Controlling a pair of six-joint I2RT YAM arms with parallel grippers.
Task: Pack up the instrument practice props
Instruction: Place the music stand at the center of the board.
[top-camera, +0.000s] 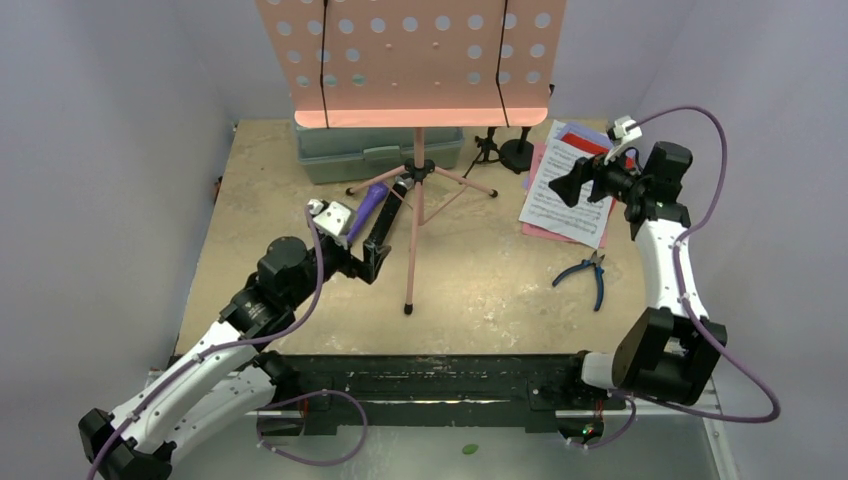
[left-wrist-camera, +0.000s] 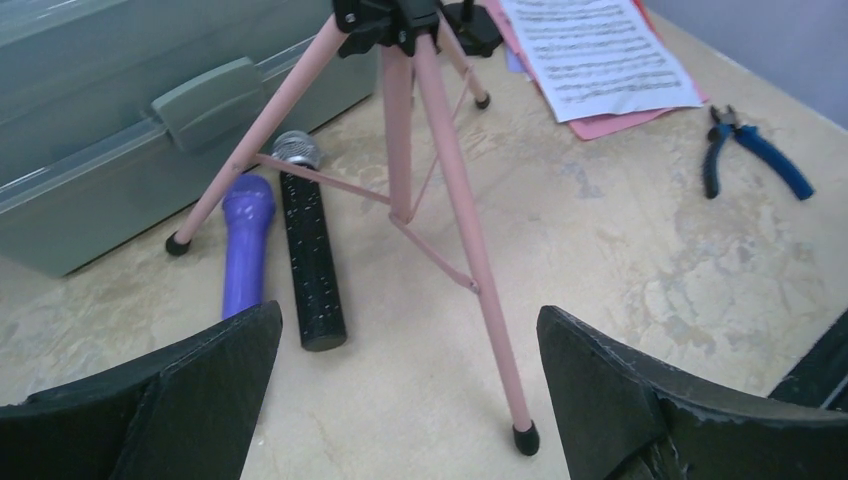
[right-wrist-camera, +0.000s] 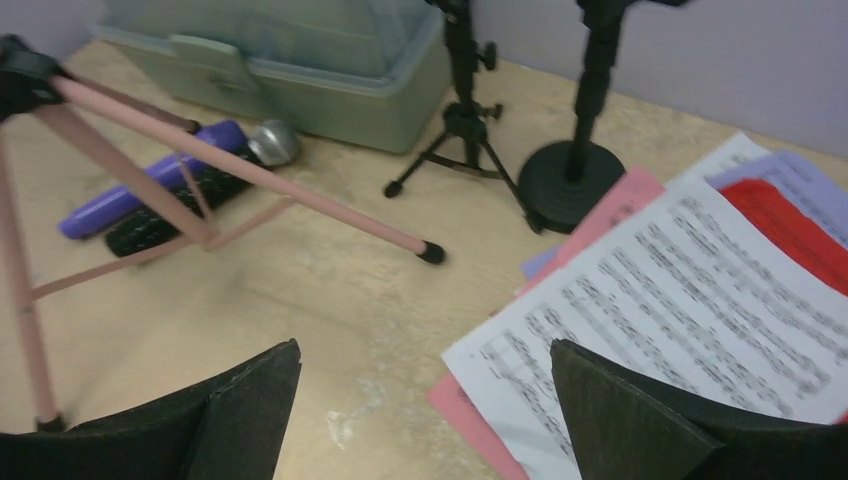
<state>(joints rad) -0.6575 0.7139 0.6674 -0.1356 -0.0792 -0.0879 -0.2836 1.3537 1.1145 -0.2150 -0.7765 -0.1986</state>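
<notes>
1. My left gripper (left-wrist-camera: 408, 335) is spread, empty, near the tripod (left-wrist-camera: 450, 170); the purple mic (left-wrist-camera: 245, 245) and black mic (left-wrist-camera: 310, 260) lie beneath it, beside the case (left-wrist-camera: 90, 150).
2. My right gripper (right-wrist-camera: 425, 365) is spread, empty, over the sheets (right-wrist-camera: 680, 300).

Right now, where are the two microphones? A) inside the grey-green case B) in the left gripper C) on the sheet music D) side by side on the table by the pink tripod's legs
D: the left wrist view shows the purple microphone and the black silver-headed microphone lying side by side on the table, by a leg of the pink tripod, in front of the grey-green case.
</notes>
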